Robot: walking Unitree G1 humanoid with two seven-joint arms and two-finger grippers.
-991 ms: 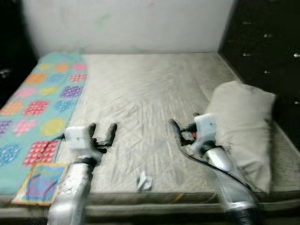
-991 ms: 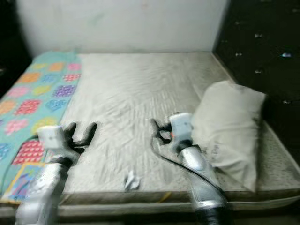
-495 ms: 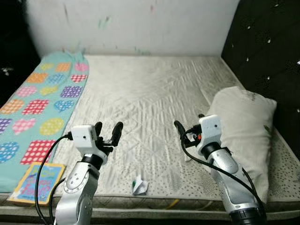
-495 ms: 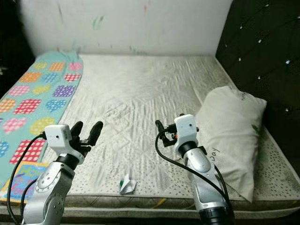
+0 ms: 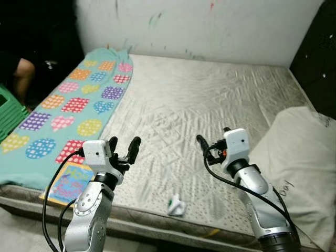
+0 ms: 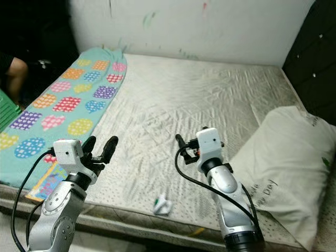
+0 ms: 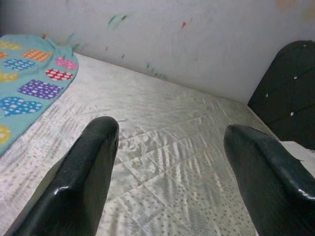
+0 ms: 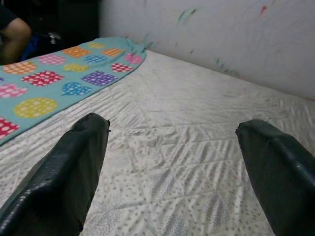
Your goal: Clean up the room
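A crumpled white scrap (image 5: pixel 177 206) lies near the front edge of the bare quilted mattress (image 5: pixel 210 100). A colourful book (image 5: pixel 71 178) rests at the front left corner, partly on the teal patchwork blanket (image 5: pixel 68 105). A pale pillow (image 5: pixel 299 168) lies on the right side. My left gripper (image 5: pixel 124 147) hovers open above the mattress, beside the book. My right gripper (image 5: pixel 212 142) hovers open, just left of the pillow and beyond the scrap. Both wrist views look across the mattress between wide-apart fingers (image 7: pixel 88 162), (image 8: pixel 74 157), with nothing held.
A person's arm (image 5: pixel 23 71) shows in the dark at the far left, with a green crate (image 5: pixel 8 113) below it. A marked white wall (image 5: pixel 210 26) stands behind the bed. The black tufted headboard (image 5: pixel 320 52) is at the right.
The whole picture has shifted: the camera has turned left, bringing the person's arm and green crate into view. Both arms keep the same open posture.
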